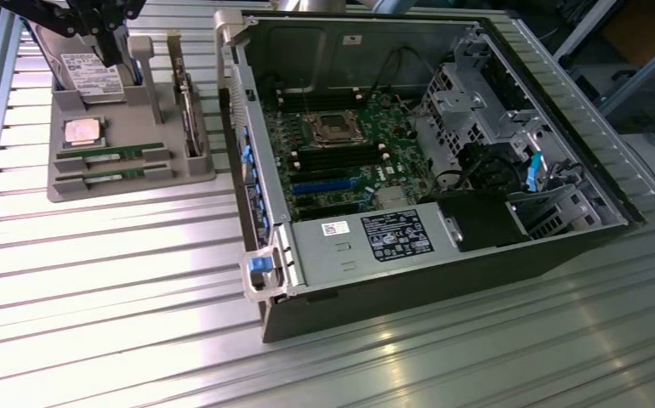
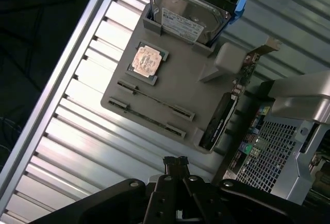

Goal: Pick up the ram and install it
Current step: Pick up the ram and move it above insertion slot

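Two ram sticks (image 1: 112, 155) (image 1: 105, 177) stand on edge in slots at the near end of a grey holder tray (image 1: 72, 189), on the exterior view's left. In the wrist view they are thin dark lines (image 2: 154, 97) (image 2: 149, 118) across the tray (image 2: 178, 82). My black gripper (image 1: 106, 44) hangs high above the tray's near end, nearly over the ram, well apart from the hard drive. In the wrist view its fingertips (image 2: 175, 161) meet with nothing between them. The open computer case (image 1: 418, 153) shows the motherboard's dark memory slots (image 1: 339, 157).
The tray also holds a square silver processor (image 1: 82, 130) (image 2: 146, 59), a hard drive (image 2: 190, 17) and an upright expansion card (image 1: 195, 110) (image 2: 227, 108). The case wall (image 1: 236, 127) rises right beside the tray. Ribbed metal tabletop (image 1: 112, 289) lies in front.
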### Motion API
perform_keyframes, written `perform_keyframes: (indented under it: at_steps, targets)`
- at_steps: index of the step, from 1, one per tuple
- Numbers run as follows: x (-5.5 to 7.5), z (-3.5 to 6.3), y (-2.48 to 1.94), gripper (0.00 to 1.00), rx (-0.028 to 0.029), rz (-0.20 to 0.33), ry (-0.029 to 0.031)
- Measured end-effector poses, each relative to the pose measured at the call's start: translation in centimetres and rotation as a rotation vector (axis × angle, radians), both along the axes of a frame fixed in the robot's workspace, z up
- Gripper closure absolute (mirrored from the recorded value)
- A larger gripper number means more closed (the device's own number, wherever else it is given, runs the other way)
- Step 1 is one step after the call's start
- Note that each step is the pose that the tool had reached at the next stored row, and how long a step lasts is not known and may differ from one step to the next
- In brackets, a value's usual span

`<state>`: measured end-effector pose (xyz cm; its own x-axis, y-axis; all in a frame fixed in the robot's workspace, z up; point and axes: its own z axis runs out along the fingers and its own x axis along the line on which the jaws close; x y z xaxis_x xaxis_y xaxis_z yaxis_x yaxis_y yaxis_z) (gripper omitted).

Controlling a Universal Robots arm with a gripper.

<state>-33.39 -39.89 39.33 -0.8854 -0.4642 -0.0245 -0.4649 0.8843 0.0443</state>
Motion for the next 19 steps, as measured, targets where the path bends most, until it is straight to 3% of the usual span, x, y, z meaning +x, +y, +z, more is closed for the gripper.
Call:
perform_keyframes:
  at_steps: [19]
  targets:
    - [0.00,0.00,0.00,0.89,0.0000,0.109,0.0000]
